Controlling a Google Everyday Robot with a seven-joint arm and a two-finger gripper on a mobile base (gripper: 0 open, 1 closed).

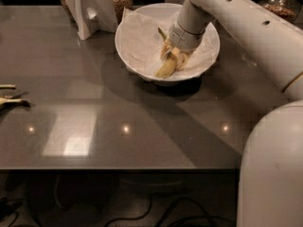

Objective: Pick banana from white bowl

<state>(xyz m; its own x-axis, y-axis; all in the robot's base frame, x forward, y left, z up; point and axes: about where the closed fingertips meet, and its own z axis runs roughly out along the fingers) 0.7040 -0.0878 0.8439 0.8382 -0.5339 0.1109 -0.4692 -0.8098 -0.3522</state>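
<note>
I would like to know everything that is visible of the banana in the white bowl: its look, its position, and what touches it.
The banana is yellow and curved, with a dark greenish stem pointing toward the far side. It lies inside the white bowl on crinkled white paper, its lower end toward the near rim. The claw is down over its middle and hides that part; whether it grips the banana cannot be seen.

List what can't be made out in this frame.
Camera view only:
1. Banana: upper part covered by the end effector, which sits in the white bowl; the hold on it is unreadable.
2. Jar, top right: cut off by the top edge, partly behind the arm.
3. Pale pieces, far left: cut off by the left edge.
</note>
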